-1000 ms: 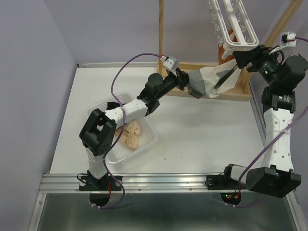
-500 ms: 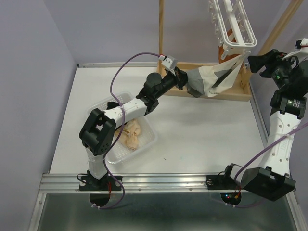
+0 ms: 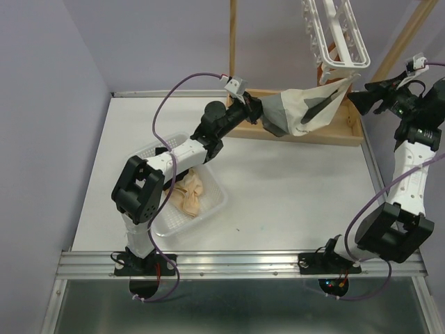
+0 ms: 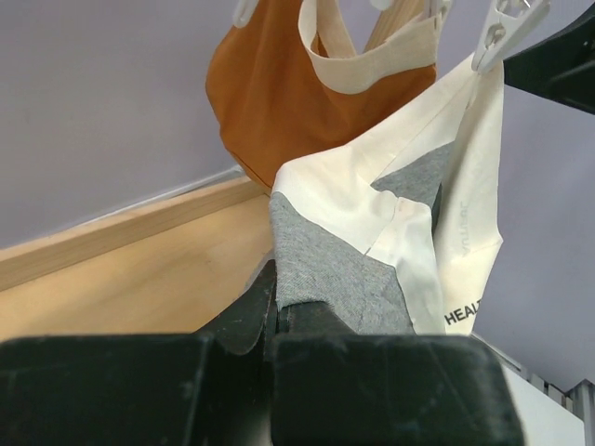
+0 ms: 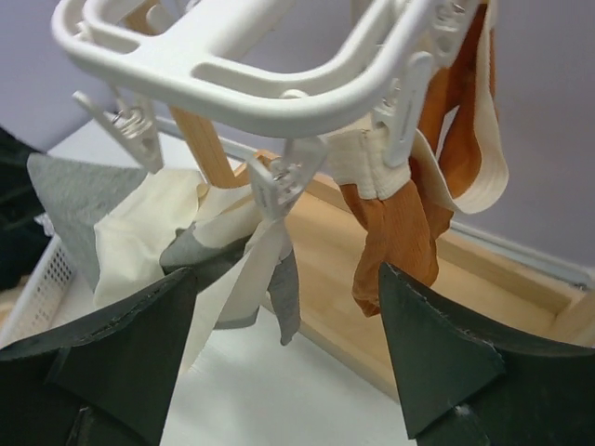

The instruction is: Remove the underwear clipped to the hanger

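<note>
our left gripper (image 3: 261, 114) is clenched on the grey underwear (image 4: 321, 265), with the cloth pinched between its two fingers (image 4: 232, 323) right at the tips. from that grip the garment runs taut, up and away ahead of the fingers, with its cream inner side and printed waistband turned toward us. it ends at a white clip peg (image 4: 497, 32) that bites its far corner. that peg dangles from the hanger (image 5: 232, 46), which hangs tilted, above and ahead of the left gripper.

beyond the grey piece, higher and a little to the right of our left fingers, the rust-orange underwear (image 4: 274, 88) hangs limp from the same frame, pegged at its cream waistband. the wooden base (image 4: 130, 246) of the stand lies below it, just ahead of the fingers.

our right gripper (image 3: 358, 99) is released, its jaws spread wide with nothing between them. it points at the near end of the hanger. the peg holding the grey underwear sits ahead of it and above the gap, and the rust-orange piece hangs toward its right finger.

well behind the left gripper, beside that arm's lower links, a white basket (image 3: 177, 224) sits on the table (image 3: 292, 188). the cream-beige underwear (image 3: 189, 196) lies crumpled inside it.
</note>
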Controlling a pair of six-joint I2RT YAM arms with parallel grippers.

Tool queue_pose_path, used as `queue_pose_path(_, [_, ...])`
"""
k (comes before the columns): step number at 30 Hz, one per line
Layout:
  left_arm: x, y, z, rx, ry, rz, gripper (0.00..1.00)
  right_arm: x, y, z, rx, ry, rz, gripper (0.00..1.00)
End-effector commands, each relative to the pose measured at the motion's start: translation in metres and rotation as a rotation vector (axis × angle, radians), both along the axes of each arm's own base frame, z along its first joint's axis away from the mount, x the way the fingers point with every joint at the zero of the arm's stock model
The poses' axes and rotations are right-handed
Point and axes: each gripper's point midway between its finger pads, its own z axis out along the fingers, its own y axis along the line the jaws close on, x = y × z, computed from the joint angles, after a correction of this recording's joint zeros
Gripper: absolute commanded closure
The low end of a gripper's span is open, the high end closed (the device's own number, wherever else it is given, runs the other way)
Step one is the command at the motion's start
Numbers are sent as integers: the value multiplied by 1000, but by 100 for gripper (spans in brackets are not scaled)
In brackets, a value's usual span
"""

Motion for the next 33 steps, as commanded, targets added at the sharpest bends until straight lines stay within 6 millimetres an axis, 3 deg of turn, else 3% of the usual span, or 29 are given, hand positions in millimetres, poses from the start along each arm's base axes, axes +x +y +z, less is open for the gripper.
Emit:
queue_pose_path(1, [-11,16,60,-89,-105,2,100,-8,16,25,-234,-234,187,16])
queue_pose_path(3, [-12,16,61,-86,-107,-3,100,-4,16,27,-262,-273,219,16])
queue_pose_path(5, [-11,14,60,-82,-103,-8,100,-3,18,27,-184,-251,226,16])
queue_pose_path(6, [-11,14,59,-81,-102,-8,100,-5,19,43,-223,-340,222,16])
queue_pose_path(13, [-12,13,61,-74,-108,-16,100,8,17,45,-162,-334,234,16])
queue_pose_path(21, [-14,13,63,-76,-108,-26,100,18,29,44,-153,-348,277,16])
queue_pose_path(33, [-13,12,61,-70,-107,-25,100,17,41,57,-125,-377,306,18])
